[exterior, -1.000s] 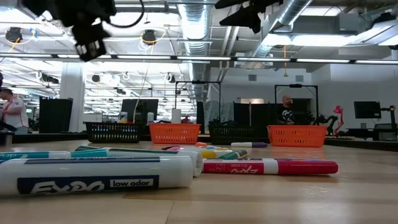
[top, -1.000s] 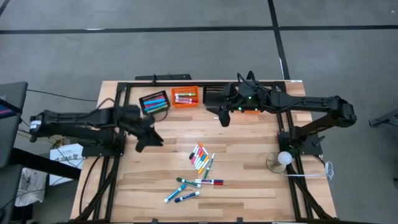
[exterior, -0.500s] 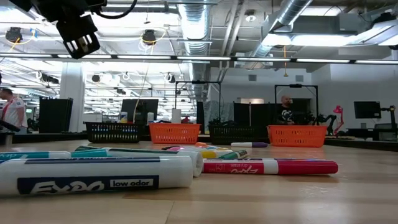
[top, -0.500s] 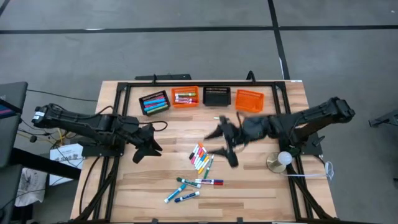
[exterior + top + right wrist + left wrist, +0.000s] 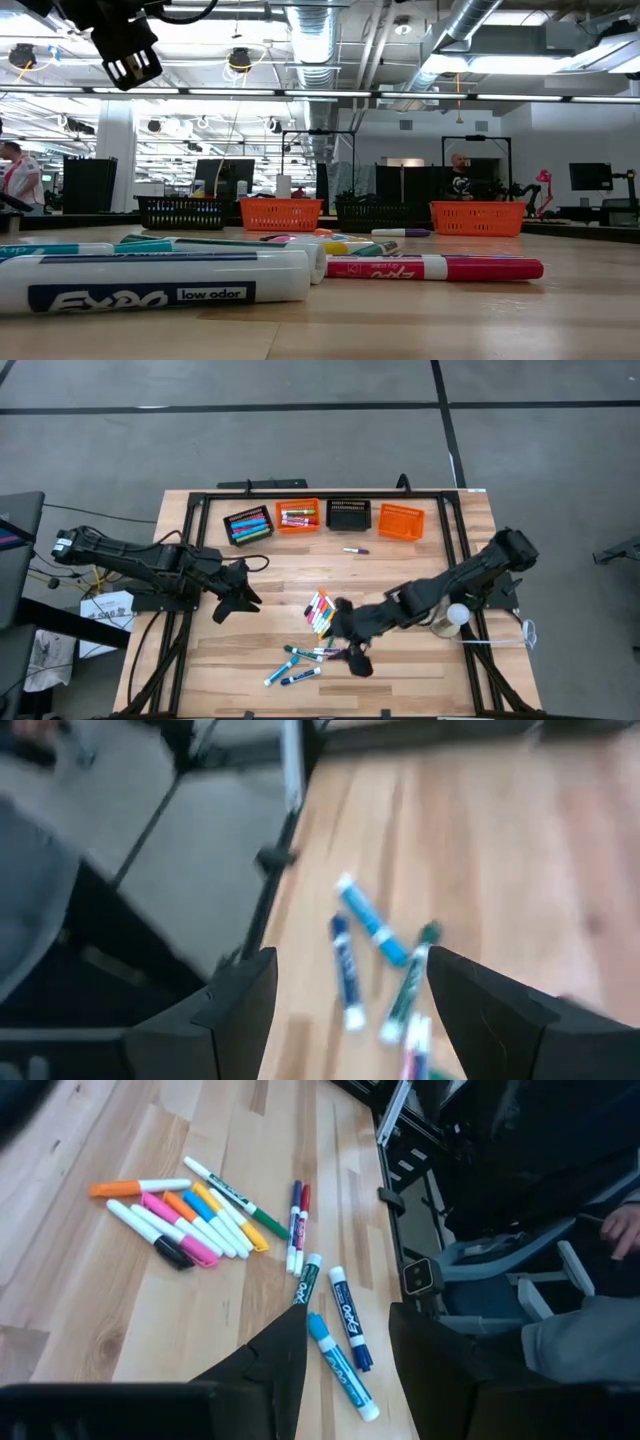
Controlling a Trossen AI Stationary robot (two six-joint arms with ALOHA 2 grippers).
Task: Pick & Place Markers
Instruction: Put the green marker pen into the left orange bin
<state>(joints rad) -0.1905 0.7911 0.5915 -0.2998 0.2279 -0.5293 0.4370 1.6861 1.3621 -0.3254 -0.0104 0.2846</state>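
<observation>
A light wooden table (image 5: 400,675) fills the middle of the high view. Along its upper edge sits a row of four small baskets: a black basket (image 5: 248,525) at the left, an orange basket (image 5: 297,515), a second black one (image 5: 348,514) and a second orange one (image 5: 400,521). Just below that row, a single purple-capped marker (image 5: 355,550) lies alone on bare wood. In the lower centre lie the loose markers (image 5: 321,611), a fanned cluster with several more scattered just below. A white round object (image 5: 456,615) rests at the right.
</observation>
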